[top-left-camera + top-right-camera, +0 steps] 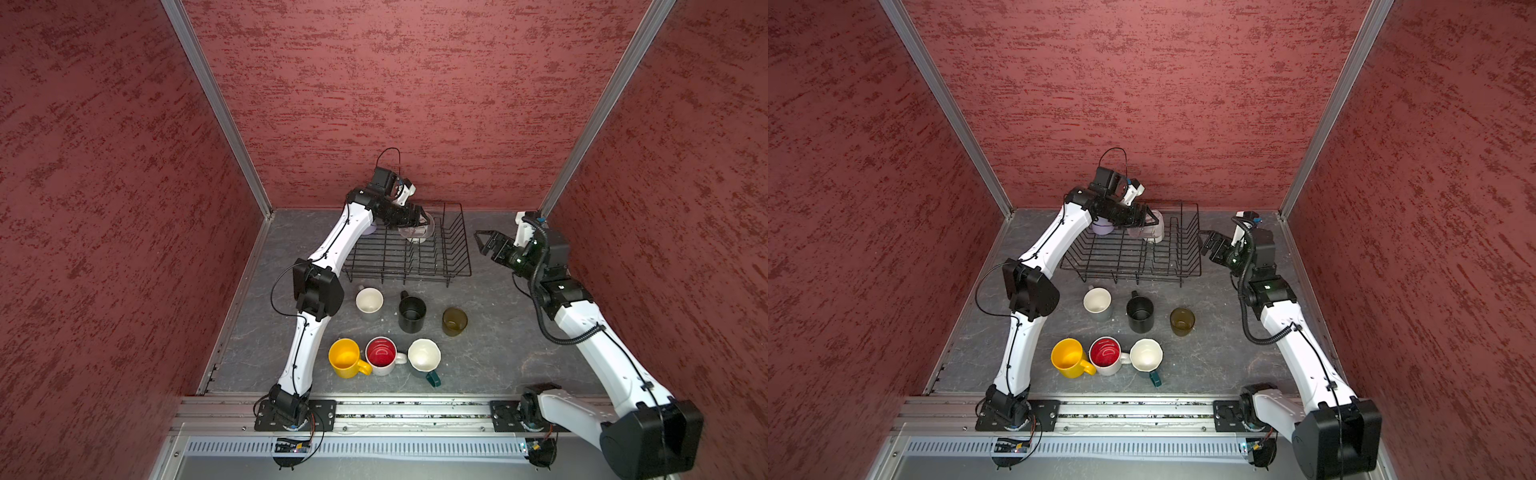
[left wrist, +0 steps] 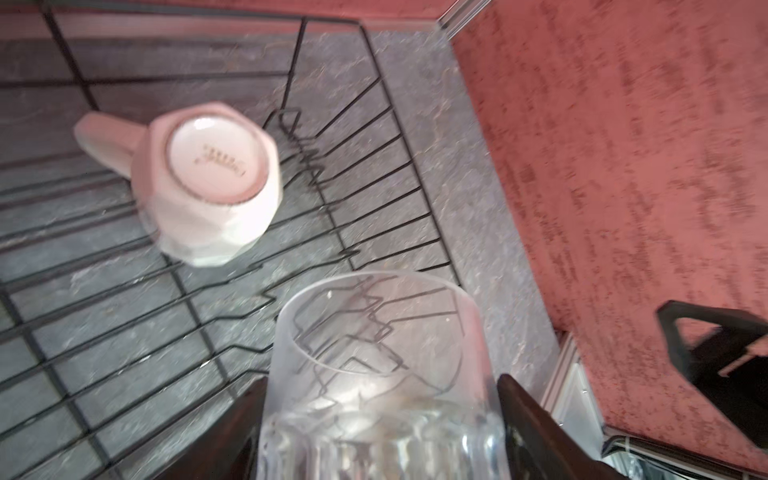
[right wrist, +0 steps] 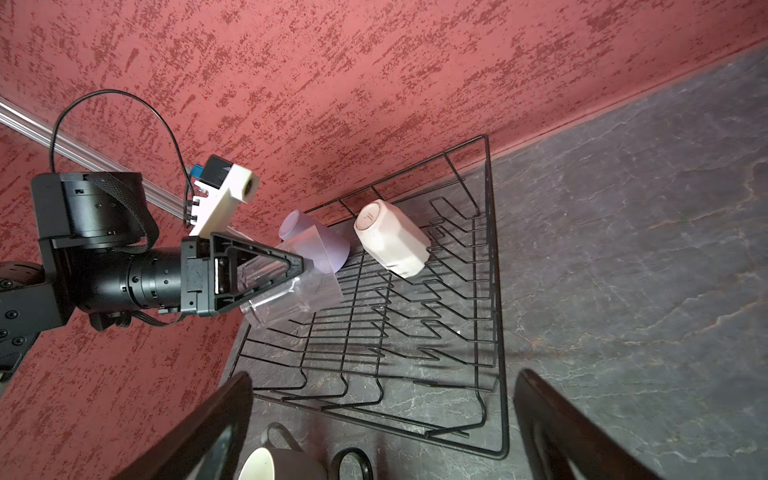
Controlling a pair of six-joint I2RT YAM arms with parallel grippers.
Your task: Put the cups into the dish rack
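In both top views the left gripper (image 1: 419, 222) reaches over the back of the dish rack (image 1: 409, 259). Its jaws pinch the clear glass (image 1: 428, 226), which is tilted above the wires. The right gripper (image 1: 482, 243) hangs just beside the rack's right side, with its jaws spread and empty.

Six cups stand on the tabletop (image 1: 498, 353) in front of the rack:
- grey mug (image 1: 369, 301)
- black mug (image 1: 412, 313)
- amber glass (image 1: 454, 321)
- yellow mug (image 1: 345, 357)
- red-inside mug (image 1: 381, 355)
- teal mug (image 1: 424, 356)

In the left wrist view the clear glass (image 2: 374, 374) sits between the two jaws. The white faceted mug (image 2: 208, 187) leans bottom up in the rack.

In the right wrist view the lavender cup (image 3: 316, 245) is tilted bottom up in the rack, between the glass and the faceted mug.
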